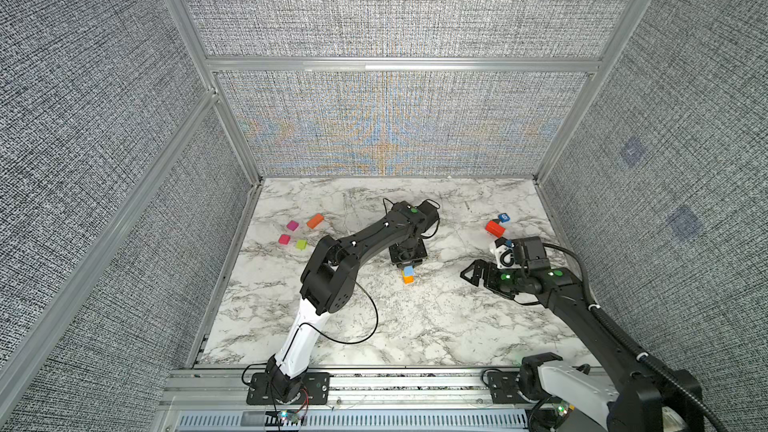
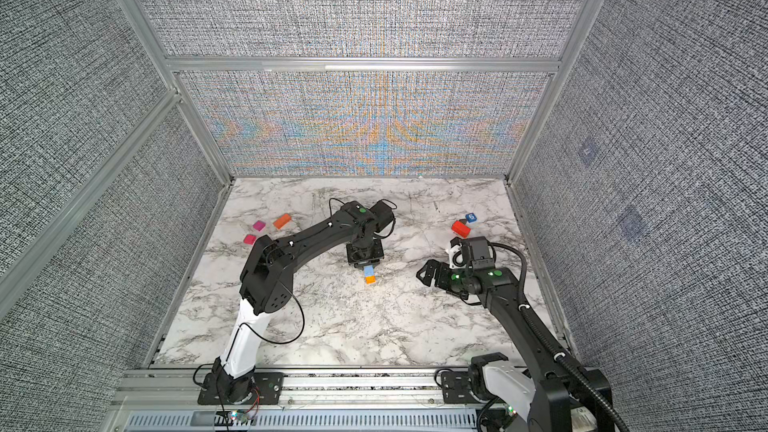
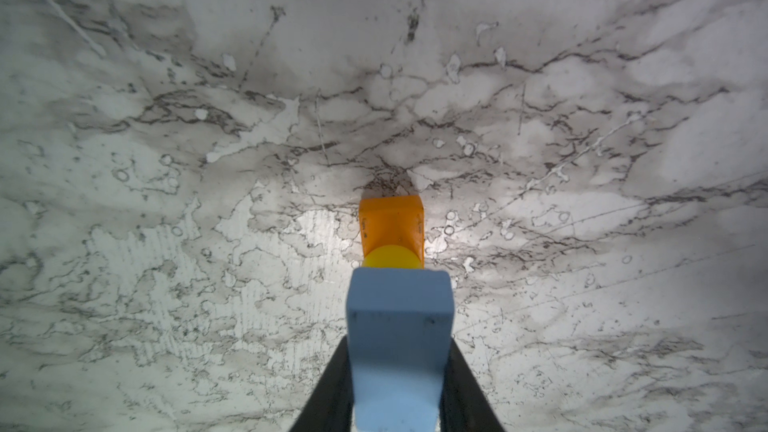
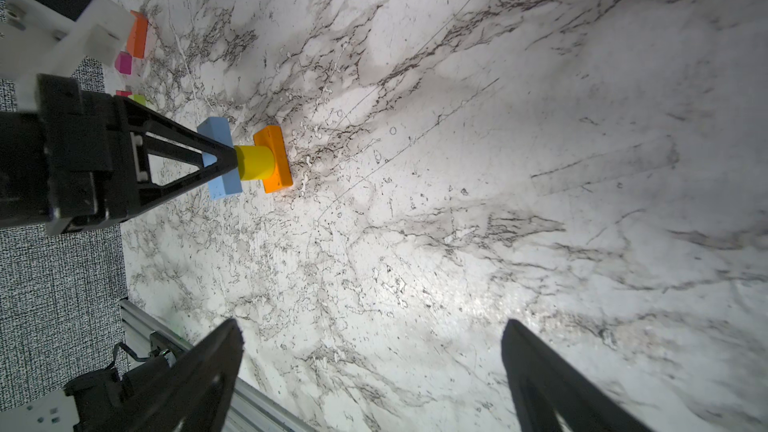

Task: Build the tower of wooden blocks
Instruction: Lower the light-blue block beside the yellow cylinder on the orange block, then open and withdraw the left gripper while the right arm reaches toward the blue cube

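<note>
1. Gripping the light blue block (image 1: pixel 409 271) (image 2: pixel 368 271) from straight above, my left pincer (image 1: pixel 408 267) (image 2: pixel 366 266) stands over the middle of the bench (image 1: pixel 415 326) in both top views.
   - Directly below that block the orange block (image 1: pixel 408 280) (image 2: pixel 370 280) lies flat on the marble as the foot of the tower (image 1: pixel 409 275).
   - My right pincer (image 1: pixel 482 280) (image 2: pixel 436 280) hangs near the right edge, spread wide and empty, well apart from the tower.
   - Toward the far left corner an orange slab (image 1: pixel 315 220), two magenta blocks (image 1: pixel 292 225) (image 1: pixel 284 239) and a yellow-green block (image 1: pixel 301 244) lie loose.
   - Near the far right corner a red block (image 1: pixel 494 228) lies just beside a dark blue block (image 1: pixel 503 217) with a white numeral.

2. In my left wrist view my black fingers (image 3: pixel 332 384) press on both sides of the light blue block (image 3: pixel 399 326).
   - Past it a sliver of the yellow cylinder (image 3: pixel 390 257) shows, most of it covered by the block.
   - Beyond that is the orange block (image 3: pixel 390 226), resting on the bench (image 3: pixel 166 76).

3. In my right wrist view my right pincer (image 4: pixel 372 326) has its two fingers far apart, with only bare marble between them.
   - The tower shows side-on here. The orange block (image 4: pixel 276 160) is on the bench, and the yellow cylinder (image 4: pixel 253 162) stands upright on it.
   - The light blue block (image 4: pixel 220 184) is against the cylinder's top and overhangs it on both sides.
   - My left pincer (image 4: pixel 224 160) is clamped on that block.
   - Behind it lie the orange slab (image 4: pixel 139 37), one magenta block (image 4: pixel 123 63) and the yellow-green block (image 4: pixel 139 98).
</note>
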`<state>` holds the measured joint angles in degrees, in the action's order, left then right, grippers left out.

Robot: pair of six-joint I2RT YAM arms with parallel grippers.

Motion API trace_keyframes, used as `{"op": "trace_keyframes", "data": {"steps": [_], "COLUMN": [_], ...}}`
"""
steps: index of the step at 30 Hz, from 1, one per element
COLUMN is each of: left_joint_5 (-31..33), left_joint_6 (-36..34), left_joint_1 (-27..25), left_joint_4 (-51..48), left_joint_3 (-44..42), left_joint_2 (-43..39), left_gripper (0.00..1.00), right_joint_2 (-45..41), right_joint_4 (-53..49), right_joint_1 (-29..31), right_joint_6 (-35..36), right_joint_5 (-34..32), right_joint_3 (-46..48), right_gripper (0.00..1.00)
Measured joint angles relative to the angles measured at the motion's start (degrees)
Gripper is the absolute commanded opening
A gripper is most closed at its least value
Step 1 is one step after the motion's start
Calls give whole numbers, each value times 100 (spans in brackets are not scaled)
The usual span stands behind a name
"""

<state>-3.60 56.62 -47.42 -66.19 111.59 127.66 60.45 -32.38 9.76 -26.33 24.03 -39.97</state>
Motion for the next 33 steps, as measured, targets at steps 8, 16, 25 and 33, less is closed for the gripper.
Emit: {"op": "trace_keyframes", "data": {"steps": [8,16,25,33], "left_joint_5": [0,2,22,138], "left_joint_6": [-2,-2,-4,-92], "left_joint_1": [0,0,0,-2], "left_joint_4": [-28,-107,-160,-190], "left_joint_3": [98,101,98,98], "left_joint_2": [96,96,96,-216], "left_gripper": [36,39,50,99], "right_joint_2": [-44,-31,-22,22], "right_joint_4": [7,9,46,22], "right_joint_1": [-4,-4,-4,-4], "right_joint_6": [17,17,17,61], "right_joint_5": [35,39,39,20], "right_joint_3": [22,24,24,-15], "right_gripper": [99,99,99,99]}}
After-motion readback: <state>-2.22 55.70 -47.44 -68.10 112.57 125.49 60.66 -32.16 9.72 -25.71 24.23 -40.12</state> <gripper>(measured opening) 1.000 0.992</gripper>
